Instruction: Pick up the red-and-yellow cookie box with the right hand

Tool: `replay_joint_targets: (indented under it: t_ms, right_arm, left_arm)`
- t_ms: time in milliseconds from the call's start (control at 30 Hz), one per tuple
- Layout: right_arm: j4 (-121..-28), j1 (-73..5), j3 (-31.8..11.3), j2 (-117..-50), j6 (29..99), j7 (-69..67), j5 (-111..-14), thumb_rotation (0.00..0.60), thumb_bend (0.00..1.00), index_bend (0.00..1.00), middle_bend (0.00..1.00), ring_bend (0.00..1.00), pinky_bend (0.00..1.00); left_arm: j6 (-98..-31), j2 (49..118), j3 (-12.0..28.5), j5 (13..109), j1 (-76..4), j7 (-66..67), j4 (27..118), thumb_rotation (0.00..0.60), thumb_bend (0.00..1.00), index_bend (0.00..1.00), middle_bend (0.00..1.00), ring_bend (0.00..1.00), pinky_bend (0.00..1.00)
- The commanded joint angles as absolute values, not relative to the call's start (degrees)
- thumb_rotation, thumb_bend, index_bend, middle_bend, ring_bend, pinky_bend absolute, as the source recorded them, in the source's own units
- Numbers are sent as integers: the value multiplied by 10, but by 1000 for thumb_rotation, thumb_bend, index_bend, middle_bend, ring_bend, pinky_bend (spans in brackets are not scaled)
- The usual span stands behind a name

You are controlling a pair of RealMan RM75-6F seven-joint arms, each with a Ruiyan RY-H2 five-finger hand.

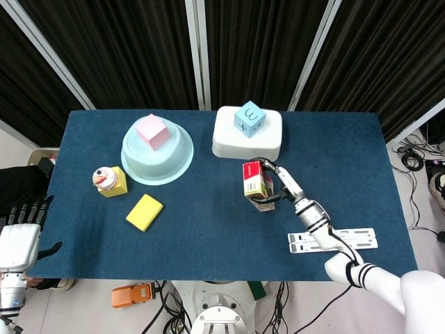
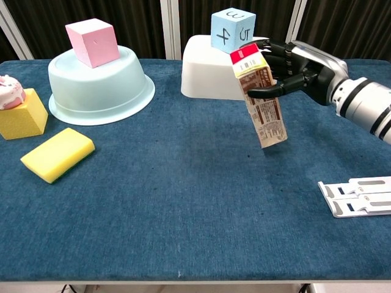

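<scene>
Now holding the cookie box (image 2: pixel 260 96) aloft in the right hand (image 2: pixel 293 63).
Gripping it near its red top end, fingers (image 2: pixel 269 91) wrapped across one face (box tilted, lower end hanging clear of the blue table (image 2: pixel 183 207)), just in front of the white upturned tub (image 2: pixel 211 76) bearing the blue cube (image 2: pixel 233 30). Resting low off the table's near-left corner, left hand (image 1: pixel 24 226), open and empty.

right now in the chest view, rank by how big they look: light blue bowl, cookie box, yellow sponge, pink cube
1. light blue bowl, clearly largest
2. cookie box, held up off the table by the right hand
3. yellow sponge
4. pink cube

The sponge and cube look close, and the sponge is nearer the camera, so their order is unsure.
</scene>
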State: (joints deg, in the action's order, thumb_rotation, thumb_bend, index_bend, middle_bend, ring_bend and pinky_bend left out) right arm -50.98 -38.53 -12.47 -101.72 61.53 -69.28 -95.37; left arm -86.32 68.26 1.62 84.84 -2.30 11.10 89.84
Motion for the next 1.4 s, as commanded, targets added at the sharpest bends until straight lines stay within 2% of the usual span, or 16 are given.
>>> replay_joint_targets:
  t_ms: [33,167,267,433,500,633,833,1000,1133,1267,1400]
  right_arm:
    - [-402,-389,-90,-1086,681,-743,-978,600,338,390,348,262,267]
    - [-363,-385,-80,-1107,701,-764,-967,600,339,346,348,226,238]
    - [-346,-381,-73,-1114,712,-772,-961,600,338,257,338,190,194]
    - [-336,-373,-60,-1113,724,-773,-954,595,338,57,227,104,112]
    - [-337,-368,-53,-1109,728,-773,-954,588,338,5,166,59,70]
    - [-350,-361,-38,-1092,739,-762,-957,585,337,0,45,0,0]
    - [-414,-348,-20,-1033,753,-700,-962,585,322,0,0,0,0]
    - [-538,-348,-20,-940,732,-575,-951,592,219,0,0,0,0]
    - [-671,-352,-32,-856,697,-451,-927,595,196,0,0,0,0]
    - [-828,-367,-56,-759,620,-315,-864,593,120,0,0,0,0]
    - [-949,-388,-81,-695,554,-198,-784,593,23,0,0,0,0]
  left_arm:
    - [-862,683,16,850,-25,112,899,600,0,54,58,0,0]
    - [-860,682,17,851,-28,114,901,600,0,54,58,0,0]
    - [-859,682,18,852,-30,113,901,600,0,54,58,0,0]
    - [-857,684,17,852,-31,111,899,600,0,54,58,0,0]
    - [-857,685,17,853,-32,109,897,600,0,54,58,0,0]
    - [-857,686,17,853,-32,105,894,600,0,54,58,0,0]
    - [-859,687,17,854,-32,100,888,600,0,54,58,0,0]
    - [-857,690,18,856,-36,97,884,600,0,54,58,0,0]
    - [-858,690,18,858,-37,97,885,600,0,54,58,0,0]
    - [-858,687,19,858,-37,99,887,600,0,54,58,0,0]
    - [-860,684,18,861,-38,101,890,600,0,54,58,0,0]
